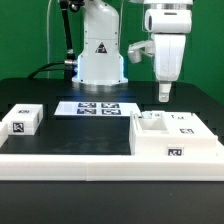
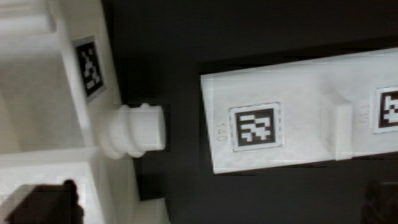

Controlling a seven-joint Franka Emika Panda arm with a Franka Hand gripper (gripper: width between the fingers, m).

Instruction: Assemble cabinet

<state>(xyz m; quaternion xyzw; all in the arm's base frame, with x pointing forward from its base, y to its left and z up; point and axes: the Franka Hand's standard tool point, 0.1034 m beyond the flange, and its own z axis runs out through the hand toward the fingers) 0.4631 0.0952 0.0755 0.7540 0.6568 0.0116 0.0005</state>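
A small tagged cabinet part point(image 1: 22, 120) sits on the black bench point(image 1: 60, 135), well off from the gripper point(image 1: 164, 93) toward the exterior view's left. The marker board point(image 1: 97, 108) lies nearer. The cabinet body point(image 1: 175, 135) rests just below the raised gripper. The gripper's fingers are parted.

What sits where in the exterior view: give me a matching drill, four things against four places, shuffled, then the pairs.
Things:
1 gripper
2 marker board
3 small tagged box
4 large white cabinet part

Places:
A lying flat at the middle of the table
B on the table at the exterior view's left
C on the table at the exterior view's right
D in the air, over the exterior view's right

Pairs: 1-D, 2-A, 3-B, 4-C
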